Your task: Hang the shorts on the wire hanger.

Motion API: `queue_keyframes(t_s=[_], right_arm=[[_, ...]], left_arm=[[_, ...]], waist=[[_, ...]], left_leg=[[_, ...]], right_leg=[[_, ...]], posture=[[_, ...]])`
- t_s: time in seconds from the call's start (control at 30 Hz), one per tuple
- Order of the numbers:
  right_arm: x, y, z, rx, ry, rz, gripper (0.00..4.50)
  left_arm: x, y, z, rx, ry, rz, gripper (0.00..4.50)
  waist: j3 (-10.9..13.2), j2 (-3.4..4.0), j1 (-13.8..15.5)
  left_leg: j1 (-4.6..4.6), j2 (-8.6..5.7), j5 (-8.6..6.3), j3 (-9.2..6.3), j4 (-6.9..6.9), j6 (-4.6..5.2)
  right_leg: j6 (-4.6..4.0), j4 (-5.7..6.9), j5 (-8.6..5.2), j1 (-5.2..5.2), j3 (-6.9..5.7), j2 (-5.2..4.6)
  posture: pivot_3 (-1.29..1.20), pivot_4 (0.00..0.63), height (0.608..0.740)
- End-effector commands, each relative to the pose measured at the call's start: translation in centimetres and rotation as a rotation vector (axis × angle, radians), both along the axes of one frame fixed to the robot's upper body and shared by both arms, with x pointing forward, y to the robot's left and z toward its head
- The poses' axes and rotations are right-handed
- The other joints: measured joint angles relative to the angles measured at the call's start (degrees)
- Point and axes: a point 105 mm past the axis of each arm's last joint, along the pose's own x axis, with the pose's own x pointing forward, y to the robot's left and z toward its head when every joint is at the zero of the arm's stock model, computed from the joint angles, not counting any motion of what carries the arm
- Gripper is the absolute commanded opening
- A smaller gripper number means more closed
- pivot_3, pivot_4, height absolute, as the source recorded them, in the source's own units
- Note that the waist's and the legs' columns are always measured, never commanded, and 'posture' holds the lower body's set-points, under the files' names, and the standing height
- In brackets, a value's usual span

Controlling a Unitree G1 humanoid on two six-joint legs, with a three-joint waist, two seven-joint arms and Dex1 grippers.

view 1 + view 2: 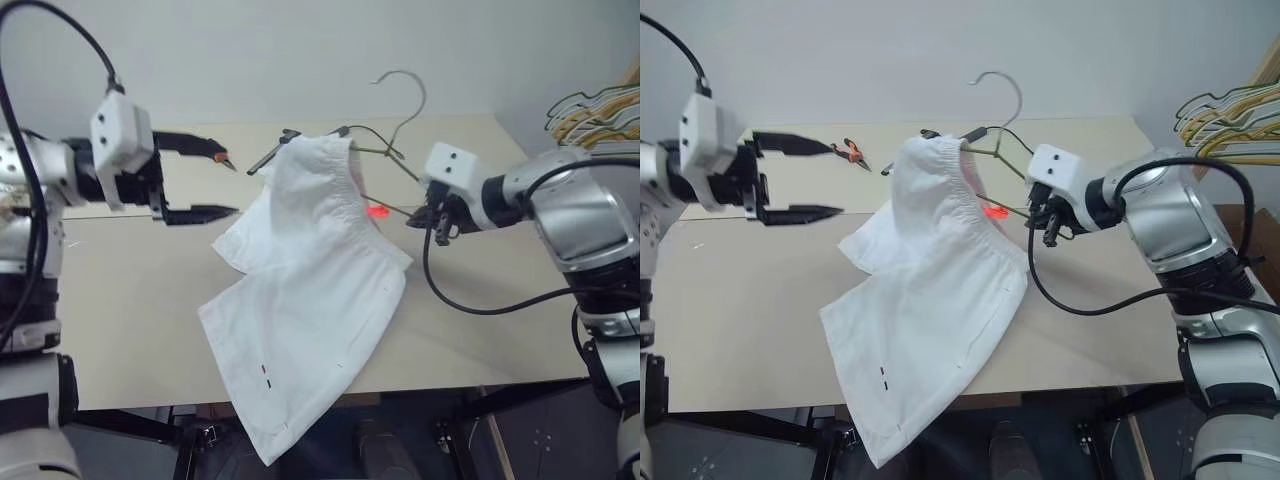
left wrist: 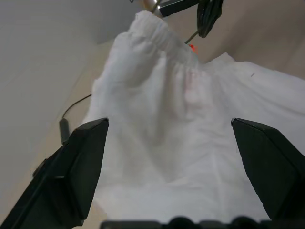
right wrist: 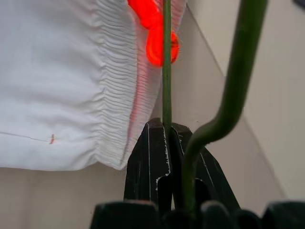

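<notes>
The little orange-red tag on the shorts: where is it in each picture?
Left eye view: orange-red tag right of the shorts' waistband.
Right eye view: same spot.
Left wrist view: above the waistband.
Right wrist view: behind the wire hanger.
Shared landmark: the gathered waistband.

Beige table [image 1: 120, 330]; orange-handled pliers [image 1: 850, 152] on it; yellow-grey hangers [image 1: 590, 110] far right.

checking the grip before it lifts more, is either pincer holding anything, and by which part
The right pincer is shut on the wire hanger, gripping its thin wire at the end nearest that arm, beside the shorts' waistband. The left pincer is open and holds nothing.
</notes>
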Motion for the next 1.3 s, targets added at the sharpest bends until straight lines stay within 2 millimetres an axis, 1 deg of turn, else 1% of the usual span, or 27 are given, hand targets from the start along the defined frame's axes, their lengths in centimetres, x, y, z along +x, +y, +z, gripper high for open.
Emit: queue_keyframes(t_s=[0.03,0.17,0.23,0.3,0.37,0.43,0.57,0.67,0.7,0.83,0.87,0.9,0.93,1.07,1.1,1.3], right_arm=[[-1.3,1.1,1.4,-0.059,-0.097,0.098,0.00],[-2.2,2.1,2.0,-0.072,-0.117,0.155,0.00],[-2.6,2.4,2.1,-0.080,-0.119,0.182,0.00],[-2.8,2.7,2.1,-0.089,-0.114,0.197,0.00],[-2.8,2.7,1.9,-0.099,-0.110,0.197,0.00],[-2.7,2.5,1.8,-0.115,-0.111,0.192,0.00],[-3.0,2.3,1.4,-0.124,-0.090,0.192,0.00],[-3.2,2.3,1.5,-0.122,-0.086,0.195,0.00],[-3.3,2.4,1.5,-0.121,-0.084,0.195,0.00],[-3.5,2.5,1.6,-0.112,-0.078,0.196,0.00],[-3.5,2.6,1.6,-0.112,-0.077,0.196,0.00],[-3.5,2.6,1.6,-0.111,-0.075,0.196,0.00],[-3.5,2.6,1.6,-0.109,-0.073,0.195,0.00],[-3.6,2.7,1.6,-0.107,-0.068,0.193,0.00],[-3.6,2.7,1.6,-0.106,-0.065,0.193,0.00],[-3.4,2.6,1.5,-0.124,-0.060,0.178,0.00]], left_arm=[[0.4,0.3,1.9,0.036,-0.077,-0.020,4.48],[1.3,-0.6,2.2,0.102,-0.072,-0.076,4.48],[1.6,-1.5,1.8,0.132,-0.038,-0.124,4.48],[1.6,-2.7,0.7,0.171,0.004,-0.184,4.48],[1.6,-3.7,-0.3,0.196,0.039,-0.227,4.48],[1.7,-4.3,-1.0,0.218,0.067,-0.252,4.48],[2.3,-5.3,-2.9,0.296,0.125,-0.273,4.48],[3.4,-5.3,-4.4,0.400,0.125,-0.244,3.92],[3.5,-5.3,-4.7,0.417,0.125,-0.244,3.63],[3.6,-5.5,-5.5,0.435,0.125,-0.260,2.42],[3.6,-5.5,-5.7,0.438,0.126,-0.263,2.05],[3.6,-5.6,-5.8,0.439,0.127,-0.265,1.78],[3.6,-5.6,-5.9,0.438,0.128,-0.267,1.37],[3.6,-5.9,-5.9,0.425,0.131,-0.273,0.09],[3.6,-5.9,-5.9,0.423,0.132,-0.274,0.02],[3.6,-6.0,-6.1,0.394,0.146,-0.276,0.02]], waist=[[0.0,0.00,-0.1],[-0.1,0.01,-0.3],[-0.2,0.01,-0.4],[-0.4,0.04,-0.6],[-0.8,0.04,-0.9],[-0.9,0.04,-1.1],[-0.9,0.05,-1.9],[-1.1,0.01,-2.1],[-1.1,0.01,-2.2],[-1.1,0.01,-3.0],[-1.1,0.01,-3.3],[-1.1,0.01,-3.5],[-1.1,0.01,-3.6],[-1.1,0.01,-3.8],[-1.1,0.02,-3.8],[-1.1,0.02,-3.8]], left_leg=[[-0.02,-0.01,0.00,0.00,0.02,0.00],[-0.13,-0.02,0.01,0.00,0.17,0.00],[-0.14,-0.02,0.02,0.00,0.18,-0.01],[-0.19,-0.02,0.02,0.00,0.19,-0.01],[-0.50,-0.02,0.02,0.01,0.20,-0.01],[-0.64,-0.01,0.03,-0.03,0.31,-0.03],[-0.71,-0.03,0.03,-0.04,0.49,-0.03],[-0.71,-0.03,0.03,-0.04,0.54,-0.03],[-0.71,-0.04,0.03,-0.04,0.54,-0.03],[-0.73,-0.03,0.03,-0.06,0.56,-0.02],[-0.75,-0.03,0.03,-0.07,0.56,-0.02],[-0.75,-0.03,0.03,-0.07,0.56,-0.03],[-0.76,-0.04,0.03,-0.07,0.58,-0.02],[-0.80,-0.04,0.03,-0.07,0.78,-0.02],[-0.80,-0.04,0.03,-0.07,0.80,-0.02],[-0.81,-0.04,0.02,-0.08,0.81,-0.01]], right_leg=[[0.00,0.03,0.00,-0.02,0.00,-0.01],[0.02,0.24,-0.01,-0.17,0.01,-0.01],[0.02,0.29,-0.01,-0.20,0.01,0.00],[0.02,0.30,-0.02,-0.26,0.02,0.00],[0.02,0.39,-0.02,-0.66,0.05,-0.01],[0.02,0.62,-0.02,-0.79,0.03,0.00],[0.02,0.61,-0.02,-0.82,0.03,-0.01],[0.03,0.60,-0.02,-0.80,0.02,0.00],[0.03,0.60,-0.02,-0.80,0.02,0.00],[0.02,0.61,-0.02,-0.82,0.03,0.01],[0.02,0.61,-0.02,-0.83,0.03,0.00],[0.03,0.62,-0.02,-0.83,0.03,-0.01],[0.03,0.62,-0.02,-0.82,0.03,-0.01],[0.04,0.66,-0.03,-0.80,0.04,-0.01],[0.04,0.67,-0.03,-0.80,0.04,-0.01],[0.06,0.68,-0.04,-0.80,0.04,-0.01]], posture=[[-0.07,0.039,0.740],[-0.07,0.030,0.740],[-0.08,0.022,0.740],[-0.08,0.015,0.740],[-0.09,0.011,0.740],[-0.09,0.009,0.740],[-0.10,0.005,0.740],[-0.11,0.007,0.740],[-0.11,0.009,0.740],[-0.12,0.013,0.740],[-0.12,0.014,0.740],[-0.12,0.015,0.740],[-0.12,0.015,0.740],[-0.12,0.017,0.740],[-0.12,0.018,0.740],[-0.12,0.022,0.740]])
